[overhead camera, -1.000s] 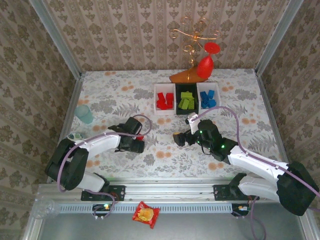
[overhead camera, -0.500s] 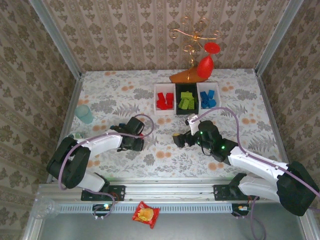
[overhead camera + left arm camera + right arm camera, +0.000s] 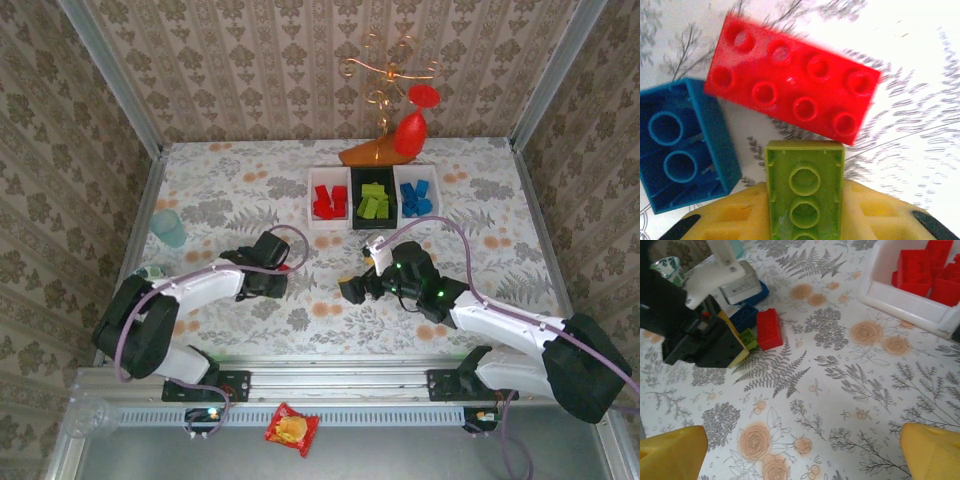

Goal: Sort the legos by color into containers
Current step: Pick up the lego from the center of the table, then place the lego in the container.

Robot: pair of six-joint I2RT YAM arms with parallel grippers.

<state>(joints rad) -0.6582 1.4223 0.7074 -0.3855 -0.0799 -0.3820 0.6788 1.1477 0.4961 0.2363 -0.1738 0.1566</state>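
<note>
Left claw (image 3: 805, 226): closed on a green brick (image 3: 805, 185), with one yellow pad (image 3: 730, 220) pressed to each long side. The brick's hollow underside faces the wrist camera. Just past the claw tip a red brick (image 3: 792, 95) lies studs up, crosswise to the green brick's far end. To the claw's left in the wrist view a blue brick (image 3: 682, 145) lies hollow side up, its corner against the red brick. The red and blue bricks rest on the floral table (image 3: 920, 90). Whether the green brick is lifted clear cannot be told.

Right claw (image 3: 802, 450): jaws spread wide, fingertips (image 3: 670, 452) at either edge of its wrist view. Nothing is between them, and the tabletop lies under the gap. Ahead and to its left is the left claw with its small cluster of bricks. Ahead and to its right stands the left white box (image 3: 905, 302), holding red bricks (image 3: 920, 270).

Top view, beyond both claws: three boxes side by side in a row near the far wall. The black box (image 3: 374, 224) in the middle holds green bricks (image 3: 374, 200), and the right white box (image 3: 418, 222) holds blue bricks (image 3: 416, 197). A teal cup (image 3: 170, 228) stands well off to the left claw's left
</note>
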